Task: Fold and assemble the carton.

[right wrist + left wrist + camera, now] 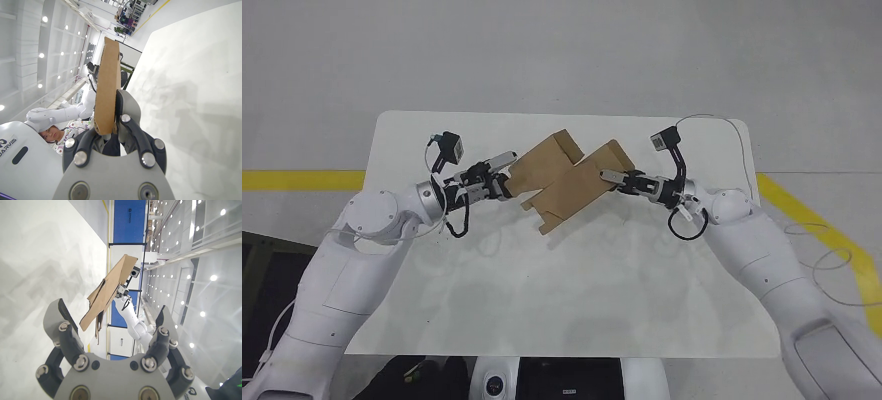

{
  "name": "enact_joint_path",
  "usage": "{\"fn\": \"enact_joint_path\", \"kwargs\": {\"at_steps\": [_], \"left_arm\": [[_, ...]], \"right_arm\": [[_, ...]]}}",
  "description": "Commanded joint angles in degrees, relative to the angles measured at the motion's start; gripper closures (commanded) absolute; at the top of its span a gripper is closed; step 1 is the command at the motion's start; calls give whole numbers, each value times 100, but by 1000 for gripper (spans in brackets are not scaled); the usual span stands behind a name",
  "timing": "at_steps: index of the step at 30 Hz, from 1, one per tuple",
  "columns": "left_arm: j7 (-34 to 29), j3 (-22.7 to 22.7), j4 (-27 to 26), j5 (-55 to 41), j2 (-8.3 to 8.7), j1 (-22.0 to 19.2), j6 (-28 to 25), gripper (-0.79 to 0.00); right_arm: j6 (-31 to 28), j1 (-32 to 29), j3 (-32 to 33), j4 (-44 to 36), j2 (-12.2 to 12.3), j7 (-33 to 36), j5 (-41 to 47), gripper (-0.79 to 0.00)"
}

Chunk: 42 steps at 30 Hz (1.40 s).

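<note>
- White and glossy, the bench (542,300) stands on a grey floor (542,50) crossed by a yellow line (302,180).
- At one end of the cardboard, the right pincer (614,178) is clamped on the carton (567,180). In the right wrist view it pinches a short edge of the board. One of its fingers (128,106) shows on the bench side, while the other sits behind the cardboard.
- At the opposite end, the left pincer (504,183) stands wide, its two fingers well spread in the left wrist view. The carton's nearest corner lies just beside one fingertip, and I cannot tell whether the two touch.
- Between them, the carton is a brown flattened blank, not set up as a box. Its panels lie against each other, and stepped flaps stick out at both ends.
- In the left wrist view the layers part a little at the end nearer that pincer, leaving a narrow slit between the sheets. What lies inside the slit cannot be made out.
- Held this way, the carton hangs off the bench, tilted rather than level. It sits over the far half of the surface, near the middle of its width.
- From the top view it runs on a slant, with the two arms coming in from opposite sides.
</note>
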Motion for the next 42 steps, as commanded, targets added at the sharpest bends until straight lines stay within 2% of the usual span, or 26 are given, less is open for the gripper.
{"fn": "enact_joint_path", "kwargs": {"at_steps": [1, 10, 18, 26, 36, 37, 38, 40, 42], "left_arm": [[-27, -39, -12, -159, -6, 3, 168, -785], [-241, -214, -128, -579, -11, 0, 657, -785], [-243, -253, -254, -783, -41, -12, 711, -785], [168, -38, -281, -559, -120, -27, 429, -785], [280, -18, -147, -188, -154, 3, 105, -785], [297, -16, -132, -148, -158, 8, 71, -779], [315, -15, -124, -95, -161, 7, 27, -702], [344, -10, -97, -15, -168, 21, -48, -613], [346, -20, -79, 52, -172, 28, -130, -619]], "right_arm": [[-5, -2, 20, 21, -16, -23, -54, 0], [-4, 3, 109, 110, -72, -35, -310, 0], [15, 18, 131, 87, -144, -23, -466, 0], [1, 60, 163, 95, -222, 62, -458, 0], [-27, 60, 220, 132, -300, 156, -434, 0], [-26, 65, 223, 143, -309, 161, -435, 0], [-29, 69, 226, 152, -318, 173, -432, 0], [-35, 76, 233, 178, -335, 193, -429, 0], [-48, 79, 239, 209, -353, 214, -424, 0]]}}
